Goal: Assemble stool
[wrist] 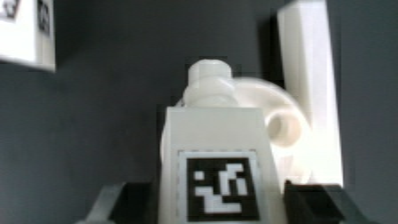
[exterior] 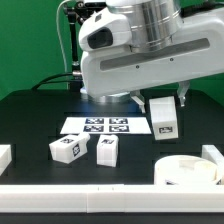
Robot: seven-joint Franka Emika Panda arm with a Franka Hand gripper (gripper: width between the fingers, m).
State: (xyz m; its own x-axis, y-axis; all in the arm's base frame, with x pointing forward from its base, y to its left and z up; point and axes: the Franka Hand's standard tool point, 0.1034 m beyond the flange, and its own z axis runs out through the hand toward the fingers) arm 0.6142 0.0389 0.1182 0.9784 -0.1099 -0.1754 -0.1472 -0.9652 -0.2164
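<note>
The hand is clamped on a leg. The leg's peg end points towards the seat, which lies just beyond, by the table's corner at the exterior view's right.

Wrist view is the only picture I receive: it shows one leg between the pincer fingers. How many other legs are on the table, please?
Observer: Two loose legs lie on the table, on the camera's side of the marker board.
Operator: Where is the seat from them?
Observer: The seat rests toward the exterior view's right, apart from both.
Operator: Does the held leg touch it?
Observer: No; dark table shows between the held leg and the seat.
</note>
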